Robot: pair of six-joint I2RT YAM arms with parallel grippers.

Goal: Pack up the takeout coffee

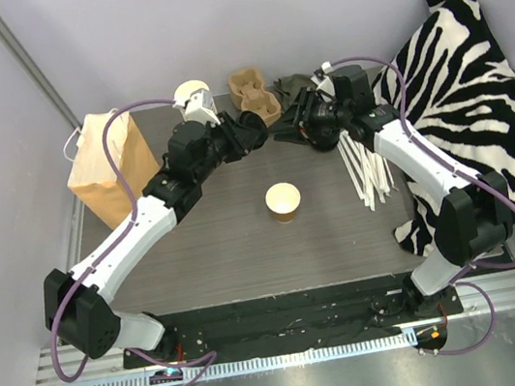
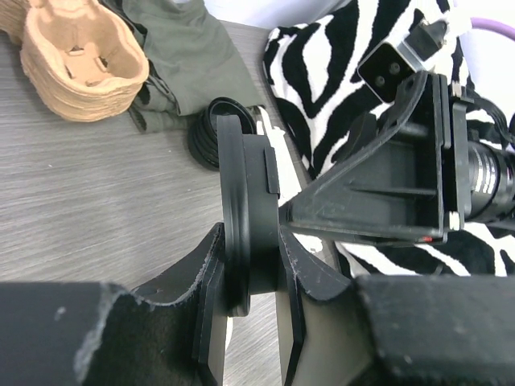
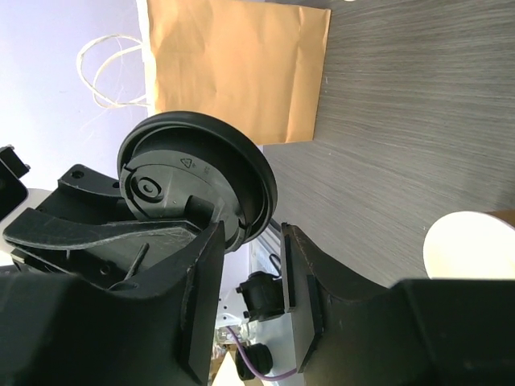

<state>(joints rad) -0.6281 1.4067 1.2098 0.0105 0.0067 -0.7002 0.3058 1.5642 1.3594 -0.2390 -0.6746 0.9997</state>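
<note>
At the far left a brown paper bag [image 1: 109,172] with white handles is seen standing on the grey table [image 1: 217,248]. To its right, at the far edge, a stack of white-rimmed cups [image 1: 192,96] is placed. The left gripper [image 2: 251,261] is closed on a black lid [image 3: 189,173], which is held on edge above the far part of the table. The paper cup [image 1: 283,201] is found upright in the middle of the table, its top open, well apart from both grippers. Behind it a pile of pulp cup carriers [image 1: 255,95] and a dark green cloth [image 1: 295,87] are laid. The right gripper [image 3: 251,241] is pointed at the lid with its jaws parted. The lid's rim is seen at one finger, but contact cannot be told. Further right, white straws [image 1: 367,171] and a zebra-striped cloth [image 1: 476,90] are seen.
</note>
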